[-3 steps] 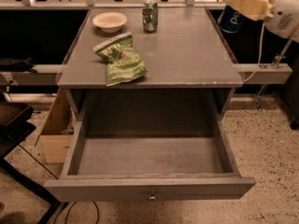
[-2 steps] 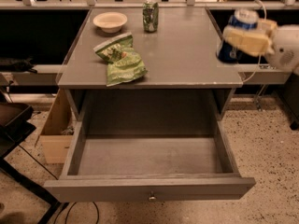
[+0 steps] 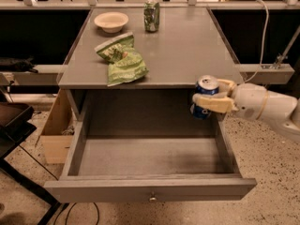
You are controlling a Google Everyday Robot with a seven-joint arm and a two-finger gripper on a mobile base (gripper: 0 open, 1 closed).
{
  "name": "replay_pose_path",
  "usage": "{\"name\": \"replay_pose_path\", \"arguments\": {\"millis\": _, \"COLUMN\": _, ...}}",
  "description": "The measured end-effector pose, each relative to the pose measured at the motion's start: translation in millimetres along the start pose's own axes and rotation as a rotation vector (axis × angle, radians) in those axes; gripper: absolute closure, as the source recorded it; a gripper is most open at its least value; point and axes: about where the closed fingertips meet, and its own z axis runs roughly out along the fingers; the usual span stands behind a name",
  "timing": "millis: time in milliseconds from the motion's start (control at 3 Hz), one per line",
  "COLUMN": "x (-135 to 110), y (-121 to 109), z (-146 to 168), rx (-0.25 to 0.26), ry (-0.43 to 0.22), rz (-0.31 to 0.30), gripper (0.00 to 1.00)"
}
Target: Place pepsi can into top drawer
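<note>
The gripper (image 3: 211, 98), fingers pinching the upright pepsi can (image 3: 207, 84), has dropped from beside the counter's (image 3: 187, 55) right edge to its front right corner. The can now hangs over the open top drawer's (image 3: 150, 189) right side, seemingly ready for lowering.

Speckled floor (image 3: 274, 186), grey cabinet (image 3: 187, 55), possibly cardboard box (image 3: 55, 130) left, dark surroundings

The white arm (image 3: 267, 108) is seen reaching in from the right, roughly level, with the wrist pointed leftward. The gripper (image 3: 206, 96) is positioned over the right rear part of the open top drawer (image 3: 150, 191). The jaws are closed around the upright pepsi can (image 3: 207, 84), with one beige finger (image 3: 212, 102) laid across its front.
</note>
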Motion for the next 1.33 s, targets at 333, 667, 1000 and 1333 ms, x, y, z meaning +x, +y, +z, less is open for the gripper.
{"name": "replay_pose_path", "arguments": {"millis": 333, "x": 10.8, "y": -0.7, "z": 5.8, "rx": -0.017, "ry": 0.003, "rz": 0.003, "gripper": 1.0}}
{"name": "replay_pose_path", "arguments": {"millis": 667, "x": 15.7, "y": -7.3, "z": 14.1, "rx": -0.033, "ry": 0.007, "rz": 0.002, "gripper": 1.0}}
{"name": "replay_pose_path", "arguments": {"millis": 1000, "x": 56.9, "y": -15.6, "z": 14.5, "rx": -0.102, "ry": 0.046, "rz": 0.007, "gripper": 1.0}}
{"name": "replay_pose_path", "arguments": {"millis": 1333, "x": 95.6, "y": -2.8, "z": -2.3, "rx": -0.198, "ry": 0.101, "rz": 0.024, "gripper": 1.0}}
